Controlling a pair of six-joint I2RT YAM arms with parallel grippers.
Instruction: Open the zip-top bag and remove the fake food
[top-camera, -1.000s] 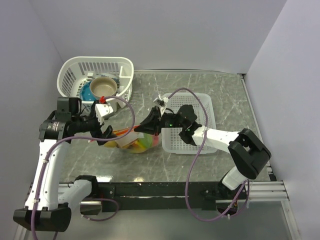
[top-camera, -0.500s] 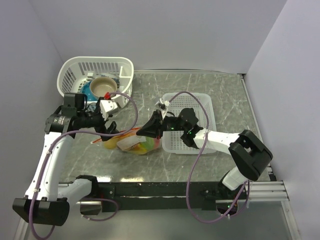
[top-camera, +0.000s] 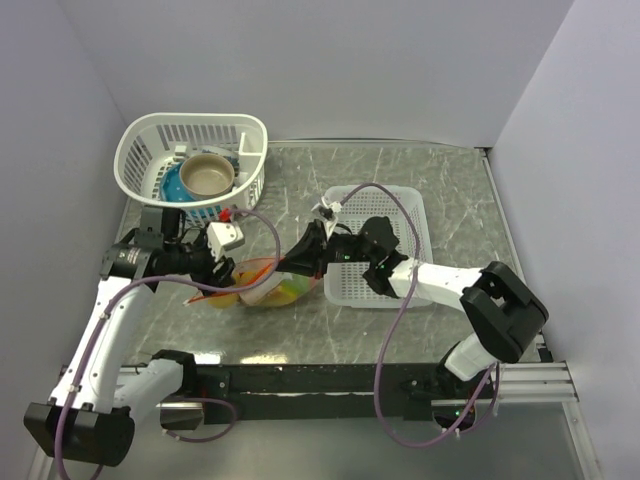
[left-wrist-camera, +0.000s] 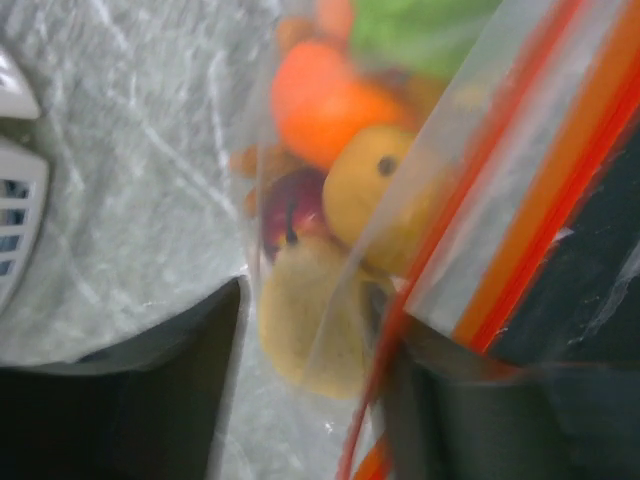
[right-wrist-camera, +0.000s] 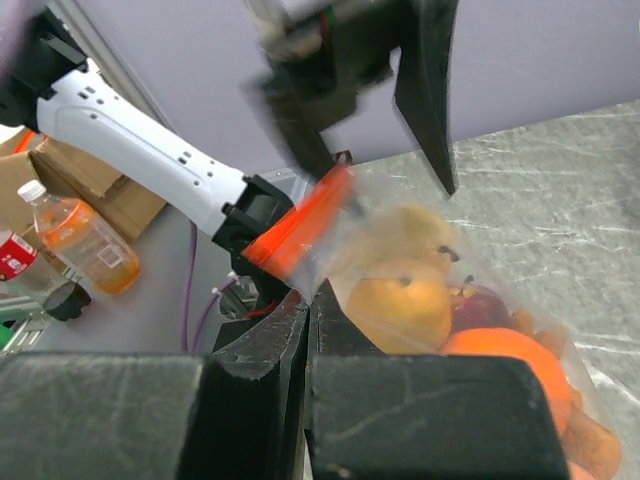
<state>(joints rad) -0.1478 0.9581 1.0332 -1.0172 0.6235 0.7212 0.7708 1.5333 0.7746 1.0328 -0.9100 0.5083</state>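
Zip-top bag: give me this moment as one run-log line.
zip-top bag: between both arms | fake food: all inside, none removed yet | right gripper: shut on bag plastic | left gripper: open, bag edge between fingers

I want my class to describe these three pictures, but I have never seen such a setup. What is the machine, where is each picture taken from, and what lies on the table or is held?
Two robot arms are bolted at a table's near edge. One picture looks down from above; the other two come from wrist cameras. On the table stand a deep white basket holding a tan bowl and blue dish, and a shallow white basket. Between the arms lies a zip-top bag of toy fruit. The right tool pinches the bag; the left tool has its fingers apart at its orange-striped edge.
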